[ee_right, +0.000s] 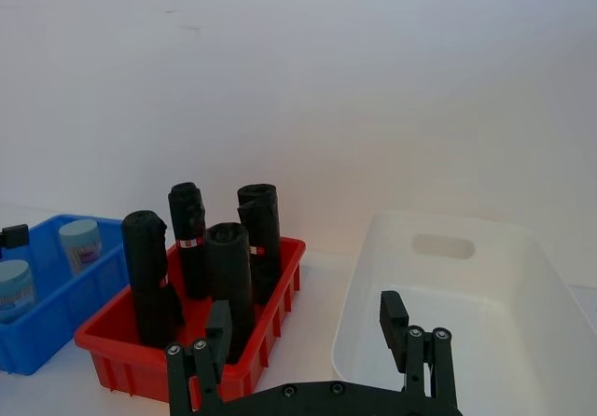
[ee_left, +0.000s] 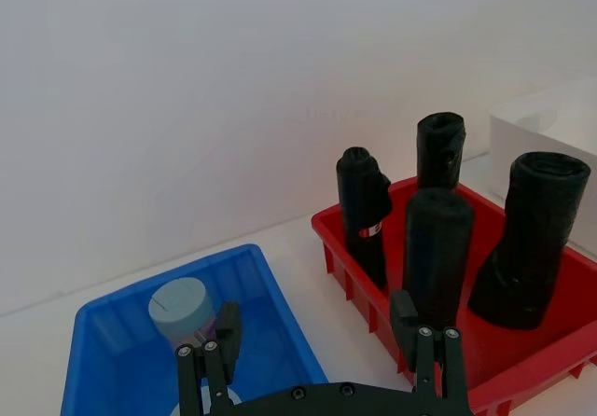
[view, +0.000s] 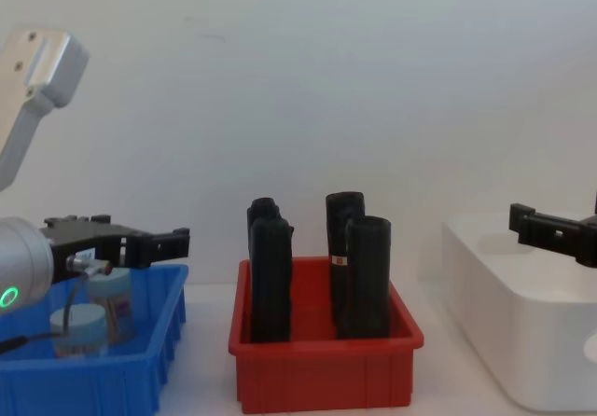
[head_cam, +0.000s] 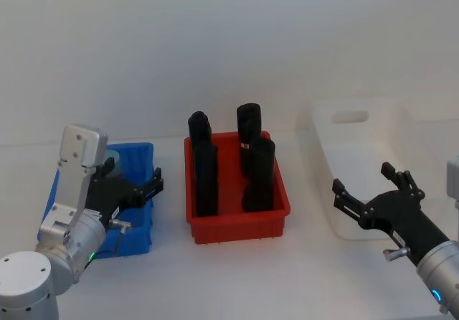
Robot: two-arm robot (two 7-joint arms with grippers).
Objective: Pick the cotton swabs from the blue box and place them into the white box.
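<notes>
Cotton swabs (ee_right: 81, 245): you have two tubs, both upright with lids on, both inside the blue box (head_cam: 140, 234). Your left gripper (ee_left: 317, 337) hangs over that box, fingers (ee_left: 417, 334) spread wide, nothing between them. From the left wrist camera, one tub stands just ahead of one fingertip, slightly to its outer side, not gripped. The other finger is out at the box's rim, on the side facing the red bin (head_cam: 240, 223). From the chest camera, both tubs sit lower than the fingers and look clear of them.

Right gripper (head_cam: 362, 179): fingers also spread wide, nothing held. They hover at the near end of the white box (ee_right: 485, 290). One finger is over the box's inside, the other out by its wall on the red bin's side. You can see both tubs from the right wrist camera too, well off to the side of those fingers, past the red bin.

Red bin stands between the two boxes with four black rolls (head_cam: 206, 169) upright in it, apart from both pairs of fingers. All three containers rest on the white table (head_cam: 287, 284).
</notes>
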